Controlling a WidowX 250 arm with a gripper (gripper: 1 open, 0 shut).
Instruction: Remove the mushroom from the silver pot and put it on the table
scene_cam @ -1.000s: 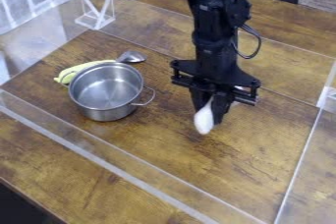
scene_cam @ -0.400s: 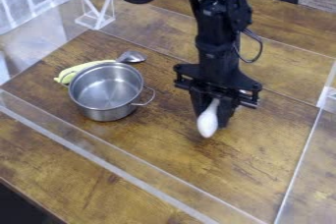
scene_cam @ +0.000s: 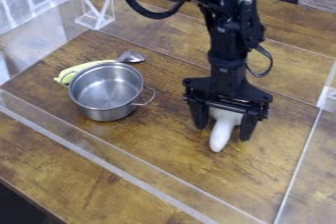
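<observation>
1. No writing or labels readable anywhere.
2. The hand (scene_cam: 225,120) has dropped lower and shifted right of where it was a second ago; its fingers now stand wide around the mushroom (scene_cam: 222,133), which reaches the worktop (scene_cam: 132,159).
3. The pot (scene_cam: 106,92) sits well apart, left, yellow toy (scene_cam: 74,71) and grey piece (scene_cam: 132,58) behind it.

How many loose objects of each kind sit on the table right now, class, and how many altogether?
Silver pot: 1
Mushroom: 1
Yellow-green corn-like toy: 1
Small grey object behind the pot: 1
Total: 4
</observation>
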